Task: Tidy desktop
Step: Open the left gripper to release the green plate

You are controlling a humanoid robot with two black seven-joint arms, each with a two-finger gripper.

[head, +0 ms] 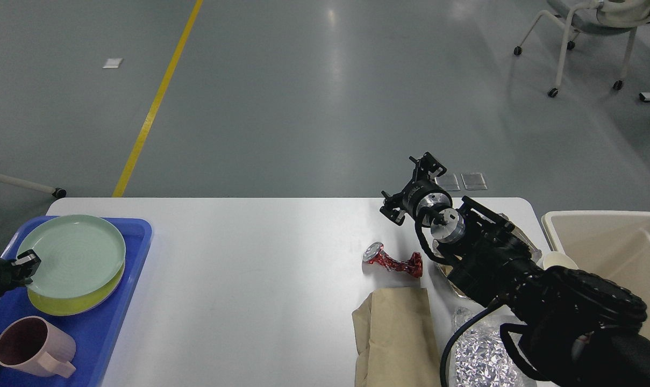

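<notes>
The white desktop (260,258) carries litter on its right side: a crushed red can (392,262), a brown paper bag (397,333) and crumpled silver foil (480,357). My right gripper (409,186) hangs open above the far right part of the desktop, just beyond the can, with nothing between its fingers. At the left edge, my left gripper (26,260) is closed on the near-left rim of a green plate (75,252). That plate is held above a yellow plate (83,303) in the blue tray (134,252).
A pink mug (31,346) stands in the tray's near corner. A beige bin (609,252) sits off the table's right end, with a white cup (558,260) beside my right arm. A wheeled chair (588,32) stands far back right.
</notes>
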